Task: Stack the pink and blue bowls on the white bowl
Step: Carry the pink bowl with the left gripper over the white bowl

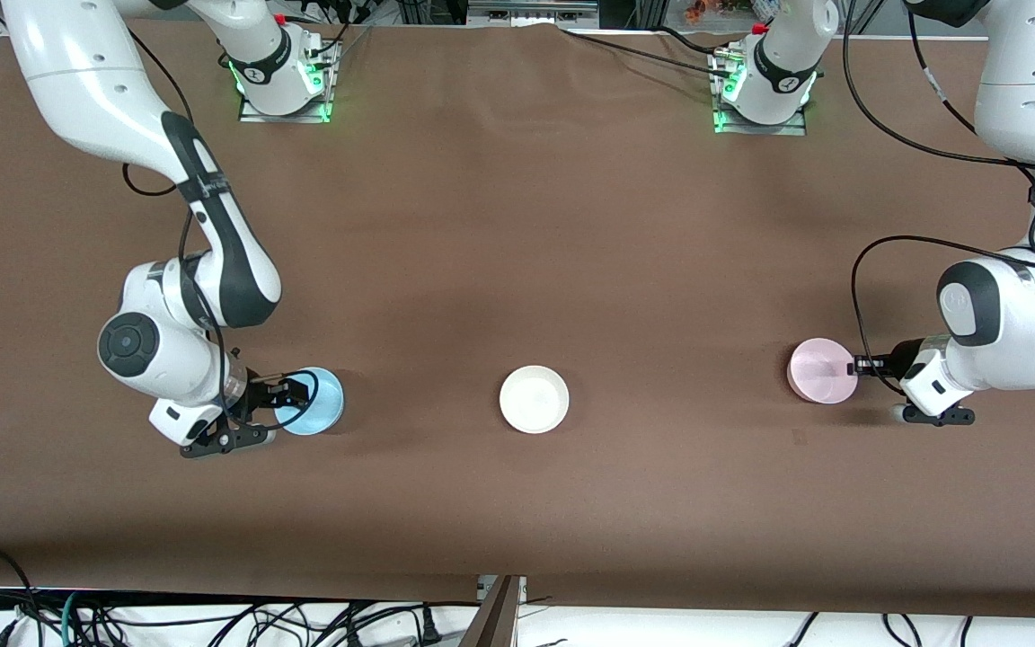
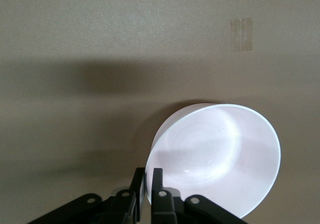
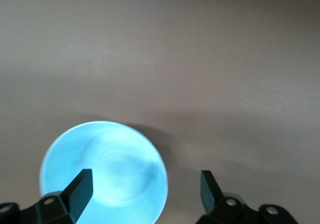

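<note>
the brown counter (image 1: 517, 225) carries three small glossy bowls in a rough row across its middle. the white bowl (image 1: 534, 399) sits alone at the centre, upright, with nothing in it and nothing touching it. the pink bowl (image 1: 821, 370) is toward the left arm's end of the counter, well apart from the white bowl, and it stands upright, its open side up. the left gripper (image 1: 859, 365) is at that bowl's rim on the side away from the white bowl, its fingers together and clamped on the rim; in the left wrist view the two black fingers (image 2: 157, 181) pinch the edge of the pink bowl (image 2: 215, 159), one inside the wall and one outside. the blue bowl (image 1: 311, 402) is toward the right arm's end of the counter, also well apart from the white bowl, and it too stands upright. the right gripper (image 1: 295, 394) is low at the blue bowl with its fingers spread apart; in the right wrist view one finger (image 3: 80, 186) stands over the blue bowl (image 3: 105, 171) and the other is outside its rim, over bare counter, so the rim lies between them without being pinched.
</note>
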Motion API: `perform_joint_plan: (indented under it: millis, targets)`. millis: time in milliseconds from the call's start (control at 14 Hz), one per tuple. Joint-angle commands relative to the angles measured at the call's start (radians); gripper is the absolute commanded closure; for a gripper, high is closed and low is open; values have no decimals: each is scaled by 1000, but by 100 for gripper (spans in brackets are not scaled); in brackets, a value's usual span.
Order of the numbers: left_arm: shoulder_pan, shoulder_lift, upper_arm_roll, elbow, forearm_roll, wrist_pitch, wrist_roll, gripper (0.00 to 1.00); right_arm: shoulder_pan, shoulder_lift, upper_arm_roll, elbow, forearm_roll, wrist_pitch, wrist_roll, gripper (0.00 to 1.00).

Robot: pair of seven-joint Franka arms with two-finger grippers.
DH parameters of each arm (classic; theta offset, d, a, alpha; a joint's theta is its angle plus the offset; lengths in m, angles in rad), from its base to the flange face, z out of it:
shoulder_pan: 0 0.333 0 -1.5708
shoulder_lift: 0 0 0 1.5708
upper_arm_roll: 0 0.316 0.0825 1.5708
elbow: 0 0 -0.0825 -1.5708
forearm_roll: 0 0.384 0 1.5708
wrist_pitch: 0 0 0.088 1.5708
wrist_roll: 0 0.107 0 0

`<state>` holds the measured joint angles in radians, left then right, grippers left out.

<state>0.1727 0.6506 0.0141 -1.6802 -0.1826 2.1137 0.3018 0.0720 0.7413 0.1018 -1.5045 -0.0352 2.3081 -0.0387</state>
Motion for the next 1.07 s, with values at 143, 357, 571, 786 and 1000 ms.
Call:
perform_joint_plan:
  millis: [143,357,571,786,1000]
  targets:
    - [-2,-19,6,-7,-31,-9,42,100,-9,59,4,27,11,11,-3,40]
    - [-38,-49,1,42,-130,-69,30,100,-15,59,3,24,12,10,-1,98]
    - [-129,-51,-3,141,-193,-139,-28,100,-18,59,4,26,20,11,11,100]
    - [-272,-43,-5,184,-247,-130,-186,100,-18,49,4,39,72,-24,17,100]
    - [-436,12,-3,304,-239,-115,-460,100,-2,49,16,134,74,-145,106,100]
